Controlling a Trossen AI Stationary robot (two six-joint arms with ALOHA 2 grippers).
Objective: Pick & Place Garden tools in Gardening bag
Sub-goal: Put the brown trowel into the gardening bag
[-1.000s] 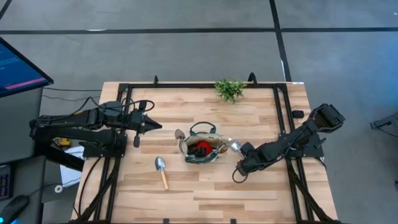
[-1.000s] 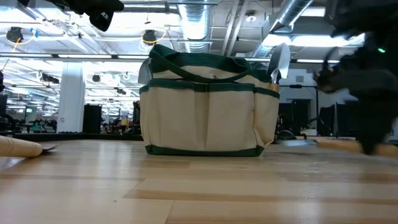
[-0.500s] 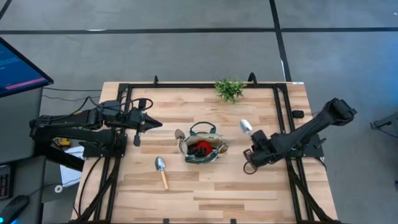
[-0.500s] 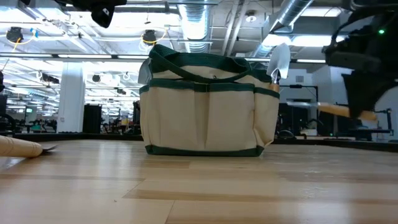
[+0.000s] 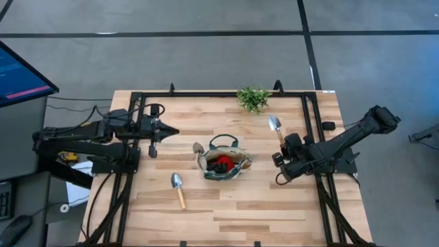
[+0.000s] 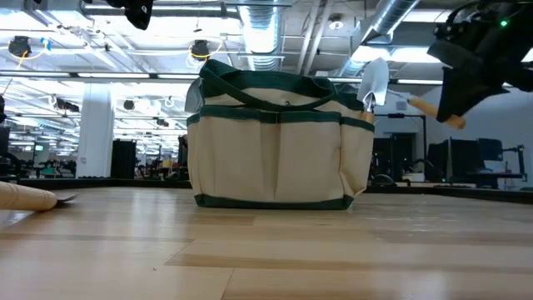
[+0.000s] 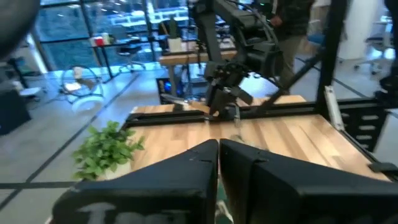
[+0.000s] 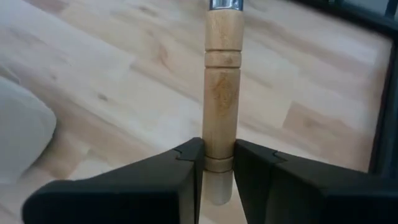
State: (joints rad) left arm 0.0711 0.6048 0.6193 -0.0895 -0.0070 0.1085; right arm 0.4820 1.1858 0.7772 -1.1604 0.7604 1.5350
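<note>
Right gripper (image 5: 282, 152), dark and 2-fingered, sits over the right part of the light wooden slatted table (image 5: 233, 213), just right of the bag. Its fingers (image 8: 180, 163) are clamped on the light wooden handle of a silver-bladed trowel (image 5: 276, 129); the wrist view shows the handle (image 8: 221, 74) pinched near its butt end. In the high view the blade points toward the table's far edge, lifted clear of the surface; the low view shows the handle (image 6: 429, 111) tilted in the air, right of the bag.

Small round cream fabric gardening bag (image 5: 223, 163) with dark green trim stands upright near table centre. Red-and-black item (image 5: 221, 163) lies inside it. 1 silver trowel blade (image 6: 372, 83) sticks up from the bag's right side in the low view; another silver blade (image 5: 197, 147) shows at its left rim from above.

A 2nd wooden-handled silver trowel (image 5: 178, 187) lies flat on the table, near and left of the bag.

Left gripper (image 5: 170, 132) hovers over the table's left part, well apart from the bag, fingers (image 7: 186, 165) brought together with only a thin slit between, nothing held.

Leafy green plant sprig (image 5: 253, 97) rests near the far edge.
</note>
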